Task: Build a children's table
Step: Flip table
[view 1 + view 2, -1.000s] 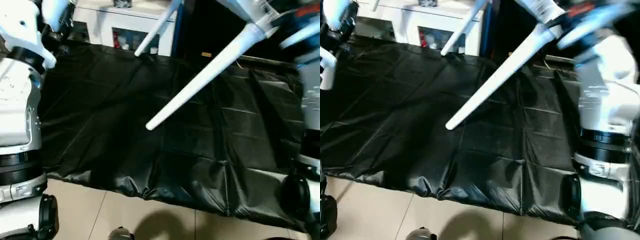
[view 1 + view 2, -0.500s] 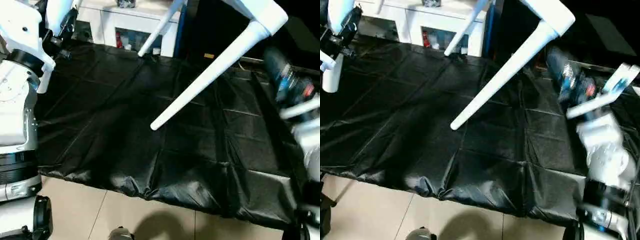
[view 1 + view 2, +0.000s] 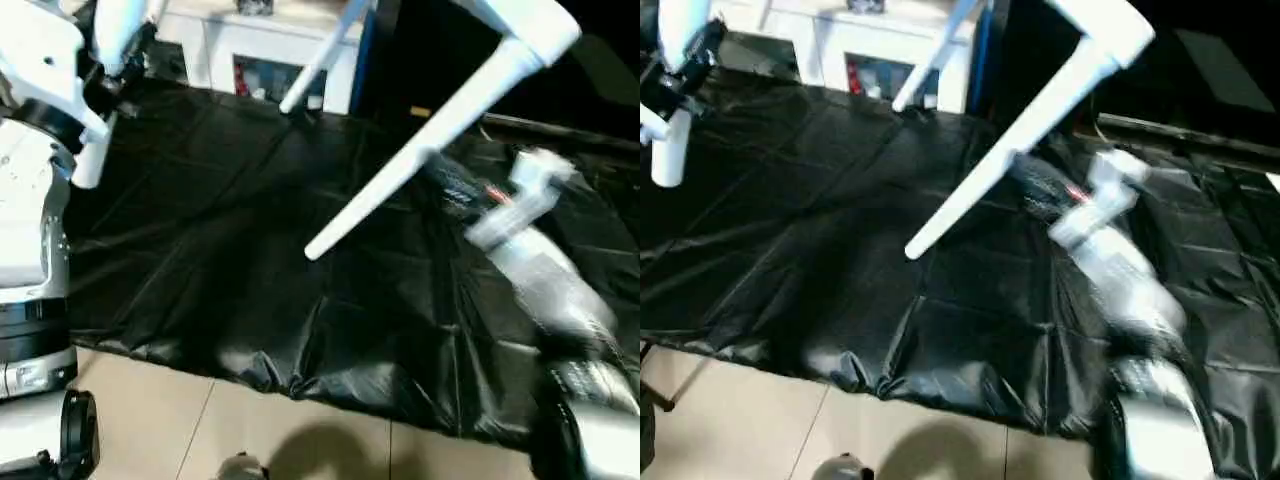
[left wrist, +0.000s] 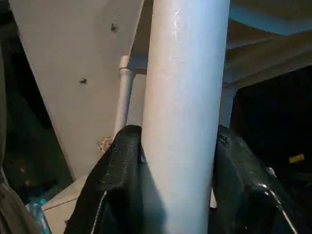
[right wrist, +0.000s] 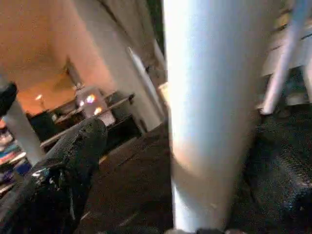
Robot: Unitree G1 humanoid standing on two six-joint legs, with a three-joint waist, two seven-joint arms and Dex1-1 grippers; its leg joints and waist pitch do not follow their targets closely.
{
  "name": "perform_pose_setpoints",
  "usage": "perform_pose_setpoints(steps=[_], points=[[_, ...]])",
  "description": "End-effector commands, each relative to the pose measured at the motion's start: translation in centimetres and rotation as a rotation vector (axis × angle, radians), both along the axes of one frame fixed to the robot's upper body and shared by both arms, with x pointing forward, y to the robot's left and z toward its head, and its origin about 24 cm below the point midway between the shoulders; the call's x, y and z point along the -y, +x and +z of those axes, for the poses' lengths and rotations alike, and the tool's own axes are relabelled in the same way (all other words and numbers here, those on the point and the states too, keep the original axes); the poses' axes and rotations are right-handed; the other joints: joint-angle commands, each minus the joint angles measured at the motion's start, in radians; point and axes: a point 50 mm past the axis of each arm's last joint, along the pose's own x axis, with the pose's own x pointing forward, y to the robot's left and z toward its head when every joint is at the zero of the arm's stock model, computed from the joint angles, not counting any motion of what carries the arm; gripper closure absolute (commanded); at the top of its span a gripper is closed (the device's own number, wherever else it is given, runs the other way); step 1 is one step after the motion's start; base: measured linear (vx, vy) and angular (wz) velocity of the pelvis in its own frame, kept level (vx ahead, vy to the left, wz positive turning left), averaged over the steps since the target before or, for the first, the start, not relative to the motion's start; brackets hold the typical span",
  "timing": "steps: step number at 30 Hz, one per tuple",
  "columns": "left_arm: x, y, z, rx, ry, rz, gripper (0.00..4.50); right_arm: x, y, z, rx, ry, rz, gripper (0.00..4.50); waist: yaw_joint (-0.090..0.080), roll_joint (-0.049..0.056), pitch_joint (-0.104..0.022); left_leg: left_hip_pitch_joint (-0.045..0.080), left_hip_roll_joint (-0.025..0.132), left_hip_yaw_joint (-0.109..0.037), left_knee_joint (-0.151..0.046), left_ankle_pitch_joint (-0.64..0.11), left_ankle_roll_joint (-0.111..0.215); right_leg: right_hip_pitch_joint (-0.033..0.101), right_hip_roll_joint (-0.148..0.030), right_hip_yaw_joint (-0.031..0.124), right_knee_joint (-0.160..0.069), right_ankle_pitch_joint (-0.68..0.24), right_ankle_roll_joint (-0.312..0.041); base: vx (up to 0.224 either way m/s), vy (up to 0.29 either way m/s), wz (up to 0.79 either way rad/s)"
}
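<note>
No legible writing. Left claw point(image 4: 180, 195) grips one white leg point(image 4: 183, 97); right claw point(image 5: 195, 195) open, straddling another leg point(image 5: 209, 97).

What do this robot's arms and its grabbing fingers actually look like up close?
The left arm is a chunky tube of glossy white and silver shells, with black ring joints near its lower end. The right arm is a silver-grey cylinder with a white block and a small red mark near the wrist. The left gripper has two thick black fingers with a matte, slightly textured surface and rounded edges.
</note>
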Motion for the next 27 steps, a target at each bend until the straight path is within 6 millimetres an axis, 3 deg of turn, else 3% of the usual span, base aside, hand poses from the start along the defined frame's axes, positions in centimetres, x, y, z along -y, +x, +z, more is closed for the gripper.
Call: perform_pose_setpoints(steps=[1,2,6,13,14,15,16,17,18,20,21,24,25,26,27], points=[[0.8,0.4,-1.3,-0.066,0.003,-0.062,2.71,-0.6,0.3,0.5,0.037,-0.016,0.051,0.00,-0.011,0.001,-0.066,0.019,0.066,-0.026,-0.077,-0.221,-0.032,0.037,-0.110,0.067,-0.084,-0.218,-0.155,0.000,0.000,0.00],[0.8,0.4,-1.3,-0.066,0.003,-0.062,2.71,-0.6,0.3,0.5,0.037,-0.016,0.051,0.00,-0.010,0.009,-0.068,0.017,0.068,-0.027,-0.076,-0.202,-0.028,0.038,-0.112,0.068,-0.077,-0.187,-0.160,0.000,0.000,0.00],[0.6,0.2,-2.0,-0.086,0.004,-0.061,2.73,-1.7,-0.1,1.6,0.113,-0.036,0.202,0.00,-0.010,-0.003,-0.068,0.015,0.068,-0.025,-0.074,-0.172,-0.017,0.041,-0.109,0.067,-0.070,-0.125,-0.165,0.000,0.000,0.00],[0.8,0.7,-4.9,-0.191,0.007,-0.093,2.76,-0.6,-2.5,3.4,0.256,-0.075,0.407,0.00,0.005,-0.003,-0.067,0.017,0.069,-0.024,-0.073,-0.174,-0.009,0.041,-0.108,0.067,-0.076,-0.136,-0.145,0.000,0.000,0.00],[0.9,0.8,-5.6,-0.215,0.008,-0.097,2.76,-0.4,-3.0,3.8,0.275,-0.076,0.415,0.00,0.009,0.006,-0.065,0.019,0.069,-0.024,-0.073,-0.185,-0.012,0.038,-0.108,0.069,-0.080,-0.165,-0.131,0.000,0.000,0.00],[1.0,0.9,-5.9,-0.226,0.007,-0.100,2.77,-0.3,-3.4,4.0,0.285,-0.079,0.418,0.00,0.016,0.002,-0.065,0.023,0.072,-0.025,-0.075,-0.199,-0.013,0.037,-0.108,0.069,-0.084,-0.179,-0.118,0.000,0.000,0.00],[1.1,1.0,-6.3,-0.240,0.002,-0.105,2.77,-0.2,-3.9,4.3,0.301,-0.085,0.421,0.00,0.016,0.007,-0.065,0.024,0.073,-0.027,-0.077,-0.203,-0.017,0.036,-0.108,0.069,-0.084,-0.182,-0.115,0.000,0.000,0.00],[1.2,1.0,-6.7,-0.251,0.002,-0.108,2.78,-0.2,-4.3,4.5,0.310,-0.089,0.424,0.00,0.019,0.004,-0.066,0.027,0.073,-0.027,-0.077,-0.223,-0.021,0.033,-0.108,0.069,-0.086,-0.193,-0.111,0.000,0.000,0.00],[1.3,1.1,-7.1,-0.262,0.007,-0.112,2.78,-0.1,-4.7,4.7,0.318,-0.098,0.417,0.00,0.017,0.008,-0.066,0.023,0.074,-0.031,-0.082,-0.228,-0.029,0.038,-0.110,0.068,-0.088,-0.201,-0.103,0.000,0.000,0.00],[1.5,1.2,-7.5,-0.276,0.007,-0.113,2.78,0.1,-5.2,4.8,0.324,-0.109,0.397,0.00,0.013,0.008,-0.067,0.025,0.072,-0.032,-0.082,-0.241,-0.042,0.035,-0.111,0.068,-0.089,-0.201,-0.106,0.000,0.000,0.00],[1.5,1.3,-7.8,-0.286,0.011,-0.103,2.78,0.3,-5.5,4.8,0.322,-0.118,0.381,0.00,0.010,0.015,-0.067,0.027,0.074,-0.033,-0.084,-0.256,-0.050,0.035,-0.110,0.067,-0.093,-0.198,-0.105,0.000,0.000,0.00],[1.6,1.2,-8.2,-0.295,0.001,-0.102,2.78,0.5,-5.7,4.6,0.314,-0.136,0.360,0.00,0.008,0.016,-0.069,0.028,0.073,-0.032,-0.084,-0.261,-0.056,0.036,-0.110,0.067,-0.091,-0.163,-0.118,0.000,0.000,0.00],[1.5,1.0,-8.5,-0.304,-0.008,-0.090,2.78,0.6,-5.8,4.2,0.297,-0.154,0.335,0.00,0.006,0.024,-0.069,0.028,0.073,-0.034,-0.084,-0.269,-0.060,0.037,-0.111,0.067,-0.089,-0.160,-0.129,0.000,0.000,0.00],[1.4,0.9,-8.6,-0.306,-0.009,-0.088,2.78,0.7,-5.8,4.2,0.295,-0.158,0.332,0.00,0.004,0.021,-0.067,0.028,0.073,-0.033,-0.084,-0.276,-0.060,0.036,-0.110,0.066,-0.092,-0.164,-0.129,0.000,0.000,0.00],[1.3,0.7,-8.8,-0.310,-0.012,-0.079,2.78,0.7,-5.7,3.9,0.285,-0.173,0.320,0.00,0.001,0.024,-0.066,0.028,0.074,-0.035,-0.086,-0.292,-0.065,0.038,-0.111,0.066,-0.092,-0.171,-0.131,0.000,0.000,0.00]])
